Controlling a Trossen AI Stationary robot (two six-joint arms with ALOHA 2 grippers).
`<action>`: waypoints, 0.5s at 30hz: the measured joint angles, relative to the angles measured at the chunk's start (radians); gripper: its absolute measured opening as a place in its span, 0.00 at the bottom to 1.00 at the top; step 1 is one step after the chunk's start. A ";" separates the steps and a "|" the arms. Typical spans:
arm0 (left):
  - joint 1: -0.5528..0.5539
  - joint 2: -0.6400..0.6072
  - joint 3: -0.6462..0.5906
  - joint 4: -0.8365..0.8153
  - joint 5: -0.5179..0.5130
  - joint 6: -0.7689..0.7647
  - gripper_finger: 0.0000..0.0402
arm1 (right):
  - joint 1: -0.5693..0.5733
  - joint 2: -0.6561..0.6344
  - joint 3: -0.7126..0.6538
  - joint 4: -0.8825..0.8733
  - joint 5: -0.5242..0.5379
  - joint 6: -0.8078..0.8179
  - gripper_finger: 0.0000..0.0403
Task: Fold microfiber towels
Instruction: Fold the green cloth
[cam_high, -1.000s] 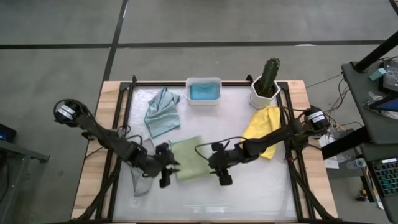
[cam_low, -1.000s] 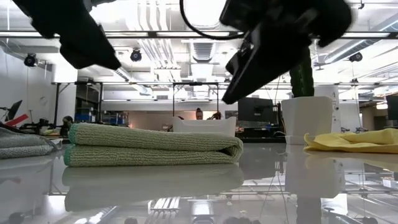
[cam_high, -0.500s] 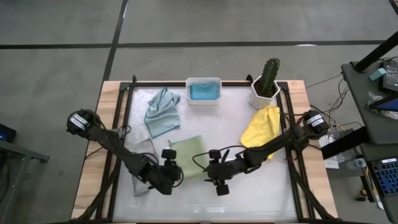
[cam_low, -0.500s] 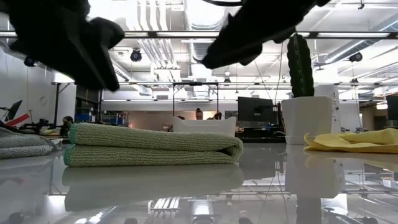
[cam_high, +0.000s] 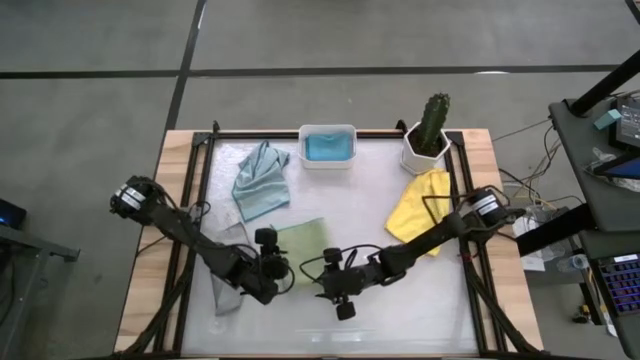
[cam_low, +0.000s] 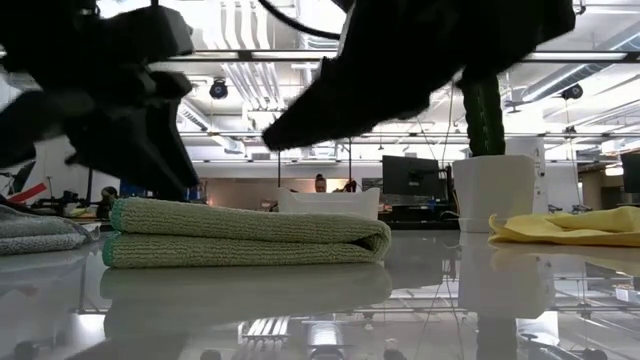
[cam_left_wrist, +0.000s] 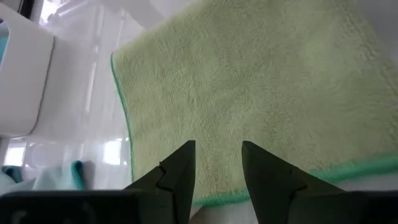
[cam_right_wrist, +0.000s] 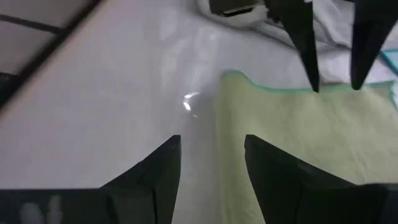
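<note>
Bystanders on and around the table

A white rectangular tub (cam_high: 327, 146) sits at the far edge of the white table (cam_high: 340, 210), near its middle; to its right, at the far right corner, a green cactus (cam_high: 433, 119) stands upright in a white pot (cam_high: 424, 153). In the low view the tub (cam_low: 328, 203) and the pot (cam_low: 494, 190) show well apart. A dark stand with cables (cam_high: 590, 160) is off the table's right side. The floor (cam_high: 300, 40) beyond is grey.

The grey towel (cam_high: 228, 290) lies largely hidden beneath the left arm. The yellow towel (cam_low: 570, 228) is cut off at the low view's right edge.
</note>
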 joint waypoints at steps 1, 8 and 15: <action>0.006 0.000 -0.016 0.027 -0.008 0.000 0.29 | 0.000 0.007 0.000 -0.001 0.021 -0.007 0.42; 0.046 -0.002 -0.095 0.157 -0.015 0.000 0.29 | -0.005 0.095 0.038 -0.004 0.062 -0.029 0.42; 0.059 -0.002 -0.144 0.257 -0.014 -0.001 0.29 | -0.014 0.193 0.173 -0.185 0.134 -0.046 0.42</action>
